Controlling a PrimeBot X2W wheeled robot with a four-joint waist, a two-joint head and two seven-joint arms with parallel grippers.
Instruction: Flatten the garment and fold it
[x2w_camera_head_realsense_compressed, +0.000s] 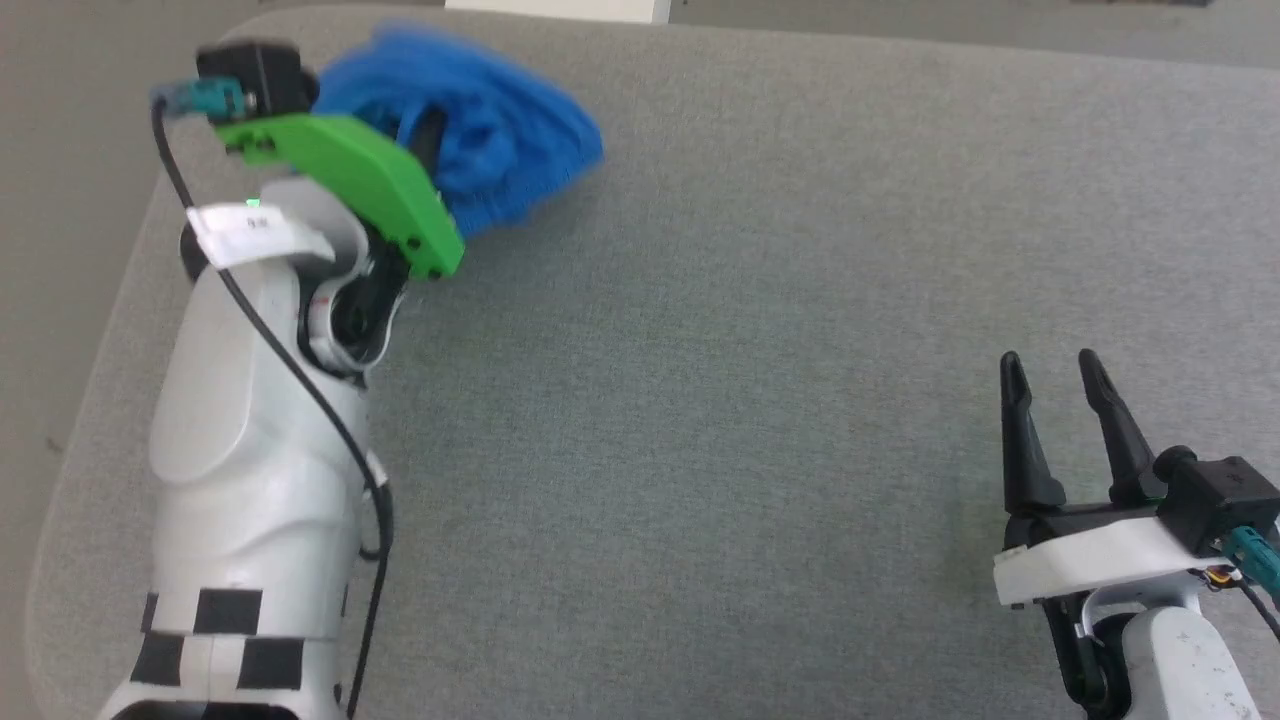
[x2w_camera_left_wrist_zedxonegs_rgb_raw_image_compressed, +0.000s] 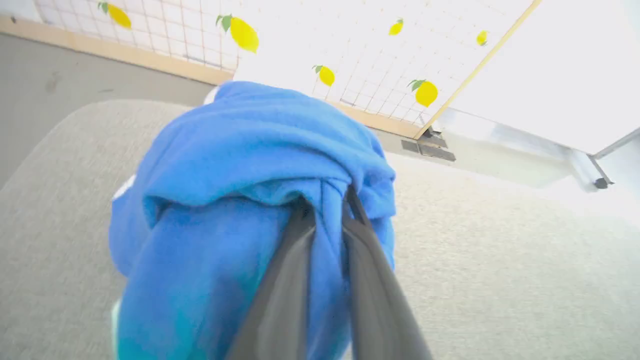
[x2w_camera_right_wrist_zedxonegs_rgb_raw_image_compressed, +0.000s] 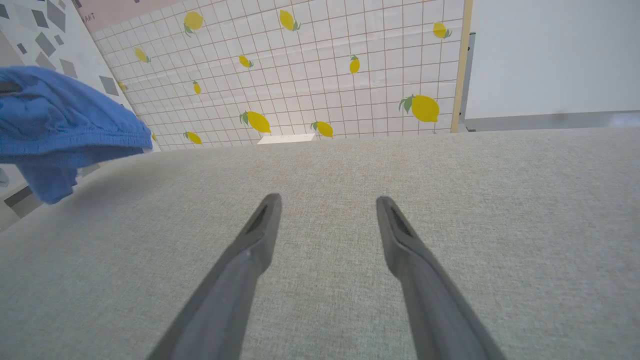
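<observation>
Left hand (x2w_camera_left_wrist_zedxonegs_rgb_raw_image_compressed: 326, 200): the two dark fingers (x2w_camera_left_wrist_zedxonegs_rgb_raw_image_compressed: 292, 280) are drawn close together, pinching a fold of the blue garment (x2w_camera_left_wrist_zedxonegs_rgb_raw_image_compressed: 250, 140) between them. The cloth wraps over the tips. In the head view the same hand (x2w_camera_head_realsense_compressed: 432, 135) is sunk into the bundle, with a green bracket (x2w_camera_head_realsense_compressed: 350, 175) and a black camera block (x2w_camera_head_realsense_compressed: 255, 75) on the wrist behind it.

Blue garment (x2w_camera_head_realsense_compressed: 500, 130): bunched into a loose lump at the far left corner of the bench (x2w_camera_head_realsense_compressed: 700, 400), and blurred in the head view. A sliver of white trim (x2w_camera_left_wrist_zedxonegs_rgb_raw_image_compressed: 122, 187) shows on one side. From the right wrist view the garment (x2w_camera_right_wrist_zedxonegs_rgb_raw_image_compressed: 60, 115) appears raised off the surface, a gathered elastic edge along its lower side and one flap hanging below.

Right hand (x2w_camera_head_realsense_compressed: 1049, 362): at the near right, well apart from the garment. Its fingers are spread wide with nothing between them (x2w_camera_right_wrist_zedxonegs_rgb_raw_image_compressed: 328, 201), only bare grey bench cloth (x2w_camera_right_wrist_zedxonegs_rgb_raw_image_compressed: 450, 200).

Bench (x2w_camera_left_wrist_zedxonegs_rgb_raw_image_compressed: 500, 260): grey woven covering with rounded corners. Behind it is a tiled wall with a lemon print (x2w_camera_right_wrist_zedxonegs_rgb_raw_image_compressed: 325, 75).
</observation>
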